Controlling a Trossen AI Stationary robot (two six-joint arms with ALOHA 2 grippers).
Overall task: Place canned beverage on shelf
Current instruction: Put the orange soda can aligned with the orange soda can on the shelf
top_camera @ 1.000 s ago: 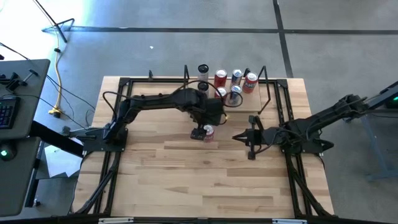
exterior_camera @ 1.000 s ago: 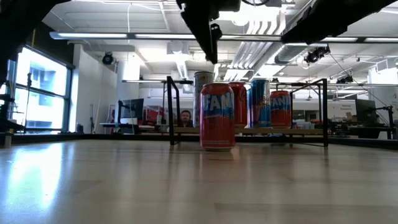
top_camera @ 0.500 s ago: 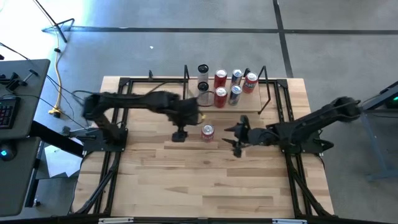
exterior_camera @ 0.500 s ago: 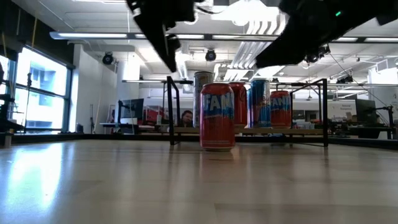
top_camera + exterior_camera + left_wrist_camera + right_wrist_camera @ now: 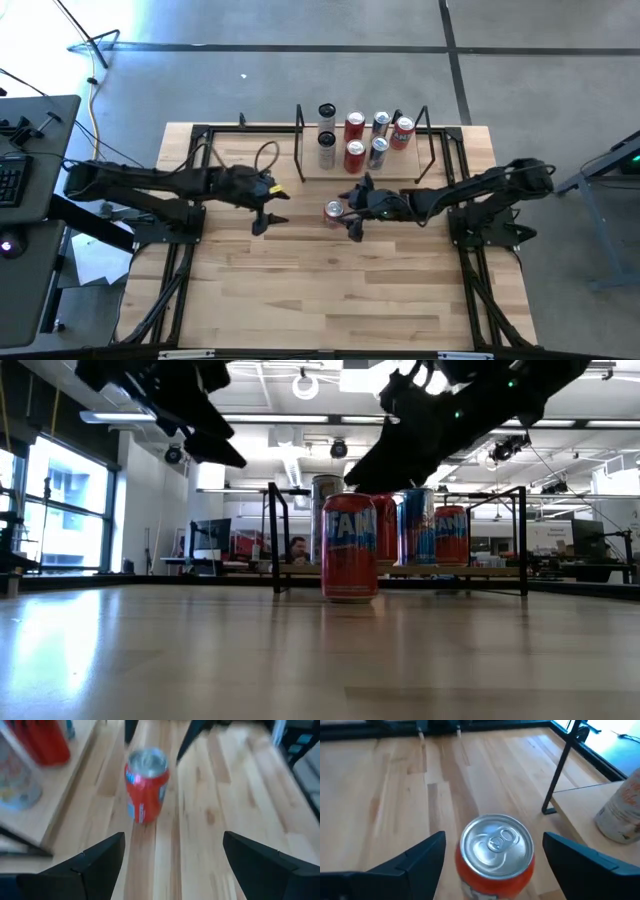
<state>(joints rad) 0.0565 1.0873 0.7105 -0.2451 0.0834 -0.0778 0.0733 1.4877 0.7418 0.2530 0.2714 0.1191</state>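
Observation:
A red canned beverage (image 5: 333,211) stands upright on its base on the wooden tabletop, in front of the shelf (image 5: 400,170). The shelf is a light-wood board between black rods and carries several cans (image 5: 354,152). My right gripper (image 5: 350,208) is open just right of the red can (image 5: 496,845). In the right wrist view its two fingers stand on either side of the can without touching it. My left gripper (image 5: 266,210) is open to the can's left and well apart from it. The left wrist view shows the can (image 5: 146,785) farther off.
The shelf's black upright rods (image 5: 299,140) rise just behind the can. A black frame (image 5: 190,190) runs along the table's left and right sides. Bare tabletop (image 5: 330,290) lies toward the near edge.
My left gripper has drawn back from the red can toward the table's left edge and has stayed open. My right gripper has moved left up to the can and has opened. The can has stayed upright where it was.

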